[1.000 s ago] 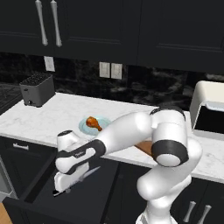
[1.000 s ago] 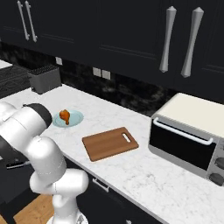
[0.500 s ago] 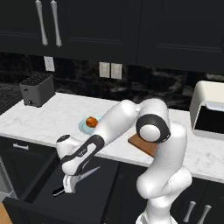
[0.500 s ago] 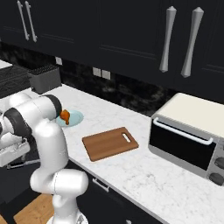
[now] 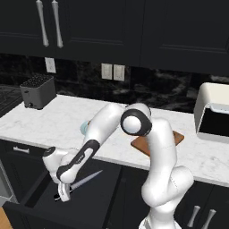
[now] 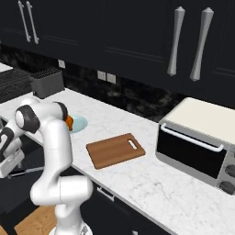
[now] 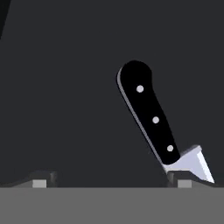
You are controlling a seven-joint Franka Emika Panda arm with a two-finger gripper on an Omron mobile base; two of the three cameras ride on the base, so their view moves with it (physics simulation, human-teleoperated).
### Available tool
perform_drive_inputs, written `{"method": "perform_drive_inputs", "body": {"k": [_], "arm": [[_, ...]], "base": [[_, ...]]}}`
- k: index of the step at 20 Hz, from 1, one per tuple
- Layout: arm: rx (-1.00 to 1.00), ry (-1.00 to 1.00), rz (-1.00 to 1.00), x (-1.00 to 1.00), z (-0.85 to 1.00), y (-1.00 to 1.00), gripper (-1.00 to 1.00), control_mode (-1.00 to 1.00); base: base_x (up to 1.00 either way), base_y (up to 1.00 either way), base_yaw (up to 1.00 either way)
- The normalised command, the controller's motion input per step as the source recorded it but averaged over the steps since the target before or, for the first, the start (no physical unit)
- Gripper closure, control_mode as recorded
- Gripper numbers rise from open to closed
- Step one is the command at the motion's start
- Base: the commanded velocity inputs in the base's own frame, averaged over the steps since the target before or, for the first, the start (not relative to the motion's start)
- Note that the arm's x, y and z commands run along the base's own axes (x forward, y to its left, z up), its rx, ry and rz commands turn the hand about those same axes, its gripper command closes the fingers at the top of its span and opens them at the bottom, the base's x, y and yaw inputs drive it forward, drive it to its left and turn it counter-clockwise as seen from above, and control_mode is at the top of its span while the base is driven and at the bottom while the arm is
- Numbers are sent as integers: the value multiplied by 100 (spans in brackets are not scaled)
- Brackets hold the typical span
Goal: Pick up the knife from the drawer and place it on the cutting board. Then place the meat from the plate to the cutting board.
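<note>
The wide black drawer [image 5: 100,197] stands pulled out below the counter, and the knife [image 5: 87,179] lies flat on its dark floor. My gripper [image 5: 62,196] hangs low inside the drawer at the knife's handle end. In the hand view, the black riveted handle of the knife [image 7: 148,116] runs down towards the right fingertip [image 7: 181,181]. My gripper [image 7: 111,183] is open, with nothing held between the fingers. The meat [image 6: 69,123] rests on the pale plate [image 6: 80,124], partly behind my arm. To its right lies the reddish cutting board [image 6: 114,150], bare.
A grey toaster [image 5: 38,91] sits at the counter's back left. A toaster oven [image 6: 197,137] stands right of the board. Dark upper cabinets hang above the counter. My own arm crosses in front of the plate [image 5: 84,129] and the cutting board [image 5: 176,136].
The arm has swung left and down, and the hand has sunk deeper into the drawer, close over the knife. The gripper stays open. Knife, plate and board have not moved.
</note>
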Motion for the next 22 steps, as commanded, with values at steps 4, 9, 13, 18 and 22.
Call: {"method": "perform_drive_inputs", "body": {"k": [4, 9, 13, 18, 22], "arm": [[-3, 0, 14, 70, -7, 46, -100, -100], [-1, 1, 12, 49, -54, 12, -100, -100], [0, 0, 12, 0, -53, -1, -100, -100], [6, 0, 7, -6, -16, -25, -100, -100], [12, 0, 9, 0, 0, -33, -100, -100]], "base": [[0, 0, 0], [0, 0, 0], [0, 0, 0], [0, 0, 0], [0, 0, 0]]}}
